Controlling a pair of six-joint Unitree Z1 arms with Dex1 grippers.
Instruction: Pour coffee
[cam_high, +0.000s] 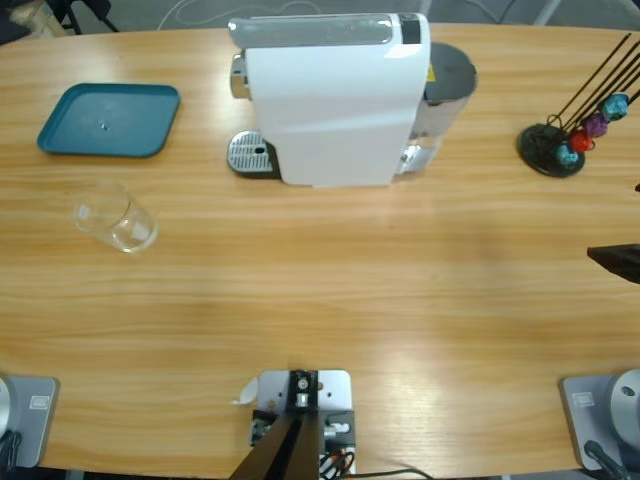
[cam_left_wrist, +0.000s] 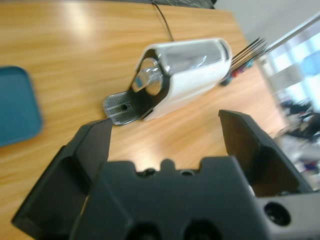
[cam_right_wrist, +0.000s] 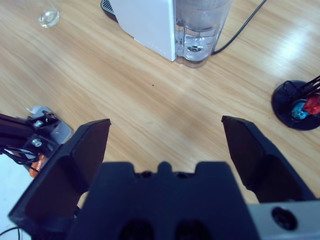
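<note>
High view: white coffee machine (cam_high: 335, 100) at counter (cam_high: 330, 290) back centre, steel drip grate (cam_high: 250, 153) at its left foot. Teal tray (cam_high: 108, 119) at back left. Clear glass (cam_high: 115, 214) stands nearer, in front of the tray and well apart from the machine; no coffee is in it. Black capsule stand (cam_high: 553, 148) at back right, blue, red and purple capsules on its wires.

Left wrist view: left gripper (cam_left_wrist: 165, 135) spread wide, nothing between its jaws, aimed at the machine's spout end and grate. Bright, blurred windows beyond the counter's far edge, seen only here.

Right wrist view: right gripper (cam_right_wrist: 165, 130) also spread, holding nothing, above bare wood. Also here: the clear water tank (cam_right_wrist: 200, 30) behind the machine and a black cable (cam_right_wrist: 245, 27) running from it.

Counter is pale, glossy wood grain.
</note>
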